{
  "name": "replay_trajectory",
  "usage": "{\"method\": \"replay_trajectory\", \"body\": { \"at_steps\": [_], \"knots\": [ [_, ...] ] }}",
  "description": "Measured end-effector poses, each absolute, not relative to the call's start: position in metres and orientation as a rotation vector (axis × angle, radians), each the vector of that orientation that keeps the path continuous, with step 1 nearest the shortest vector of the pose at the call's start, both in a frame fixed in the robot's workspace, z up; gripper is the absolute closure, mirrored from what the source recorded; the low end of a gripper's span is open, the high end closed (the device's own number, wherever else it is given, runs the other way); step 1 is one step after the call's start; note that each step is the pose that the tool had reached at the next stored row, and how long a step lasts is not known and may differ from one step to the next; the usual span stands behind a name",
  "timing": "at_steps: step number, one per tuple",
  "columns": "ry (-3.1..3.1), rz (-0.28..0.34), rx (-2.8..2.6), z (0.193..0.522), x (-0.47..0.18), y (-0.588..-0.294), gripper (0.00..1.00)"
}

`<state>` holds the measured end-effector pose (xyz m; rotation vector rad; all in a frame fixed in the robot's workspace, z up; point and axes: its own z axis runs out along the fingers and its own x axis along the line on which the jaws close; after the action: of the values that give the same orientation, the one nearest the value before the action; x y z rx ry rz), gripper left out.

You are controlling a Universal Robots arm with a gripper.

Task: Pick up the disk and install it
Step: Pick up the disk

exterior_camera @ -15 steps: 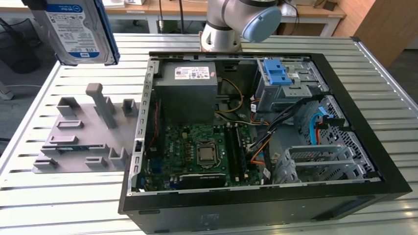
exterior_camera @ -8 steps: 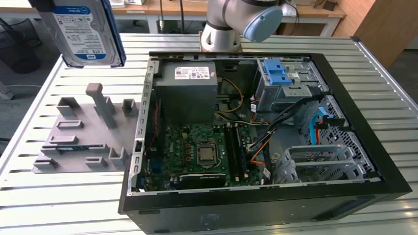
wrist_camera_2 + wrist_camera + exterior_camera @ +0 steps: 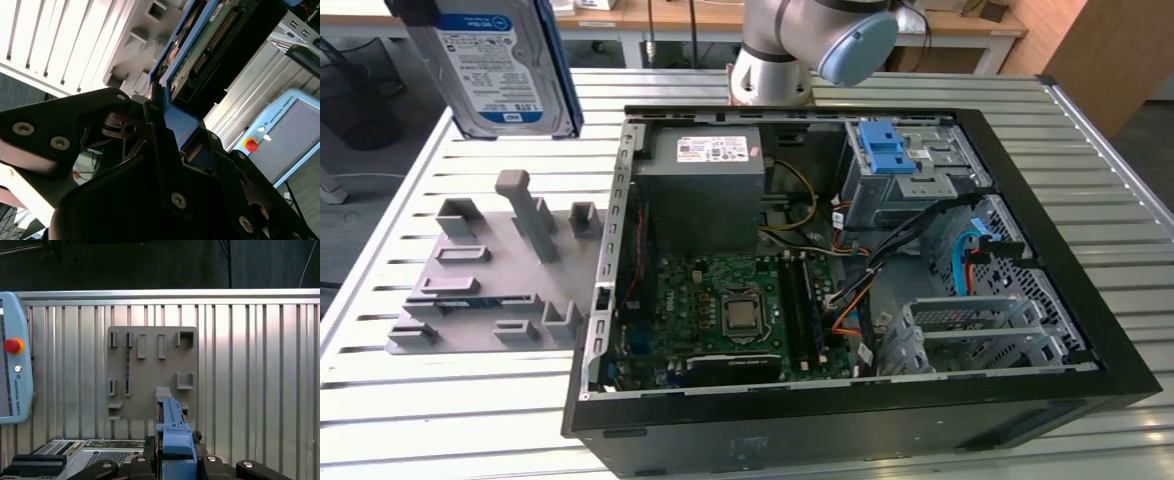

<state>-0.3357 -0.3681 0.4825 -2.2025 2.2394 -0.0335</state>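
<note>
The disk (image 3: pixel 507 70) is being held clear of the table. Its blue carrier frame (image 3: pixel 173 422) is being clamped between the fingers (image 3: pixel 155 130) of the gripper (image 3: pixel 175 450), which are being pressed onto it from both sides. The drive is extending straight out past the fingertips, with its circuit board (image 3: pixel 207 47) being exposed in the second wrist view. Beyond the fingertips, well apart from the disk, a grey fixture plate (image 3: pixel 150 375) is lying on the slatted metal table (image 3: pixel 250 365). An open computer case (image 3: pixel 854 250) is sitting just beside that plate.
</note>
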Motion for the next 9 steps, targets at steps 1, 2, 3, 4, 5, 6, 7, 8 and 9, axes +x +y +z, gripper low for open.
{"method": "replay_trajectory", "body": {
  "at_steps": [1,2,3,4,5,6,7,8,9],
  "knots": [
    [2.239,-0.033,-2.202,0.4825,-0.3349,-0.3685,0.63],
    [2.239,-0.033,-2.202,0.4825,-0.3341,-0.3688,0.63],
    [2.239,-0.033,-2.202,0.4825,-0.3334,-0.3692,0.63],
    [2.239,-0.033,-2.202,0.4825,-0.3327,-0.3695,0.63],
    [2.239,-0.033,-2.202,0.4825,-0.3318,-0.3699,0.63],
    [2.239,-0.033,-2.202,0.4825,-0.3311,-0.3702,0.63],
    [2.239,-0.033,-2.203,0.4825,-0.3303,-0.3706,0.63],
    [2.239,-0.033,-2.203,0.4825,-0.3296,-0.3709,0.63],
    [2.239,-0.033,-2.203,0.4825,-0.3288,-0.3713,0.63]
  ]
}}
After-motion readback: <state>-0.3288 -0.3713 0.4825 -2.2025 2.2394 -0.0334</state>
